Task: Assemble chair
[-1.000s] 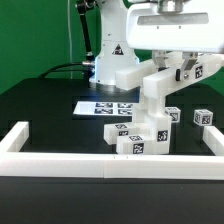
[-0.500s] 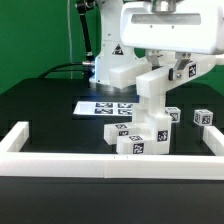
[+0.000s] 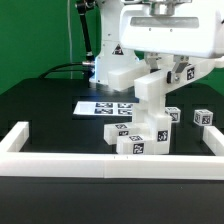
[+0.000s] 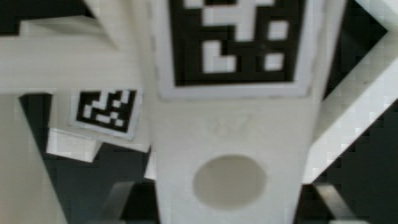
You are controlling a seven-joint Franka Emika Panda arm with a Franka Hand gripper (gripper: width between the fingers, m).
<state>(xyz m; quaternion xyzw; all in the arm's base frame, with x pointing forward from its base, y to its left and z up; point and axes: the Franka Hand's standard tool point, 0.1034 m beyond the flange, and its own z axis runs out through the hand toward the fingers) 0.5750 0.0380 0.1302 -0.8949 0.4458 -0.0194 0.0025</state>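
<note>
Since a second ago my claw [image 3: 166,68] has slid slightly toward the exterior view's left. From the wrist view I cannot tell whether my fingertips clamp or stand apart. A tagged chair part [image 4: 231,130] fills the space between them, its long axis near level, its lower end hidden against the pile [image 3: 140,138] behind the near border rail [image 3: 60,160]

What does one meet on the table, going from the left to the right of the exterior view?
Left side of the border rail → marker board → cluster of chair parts → small loose tagged block.
</note>
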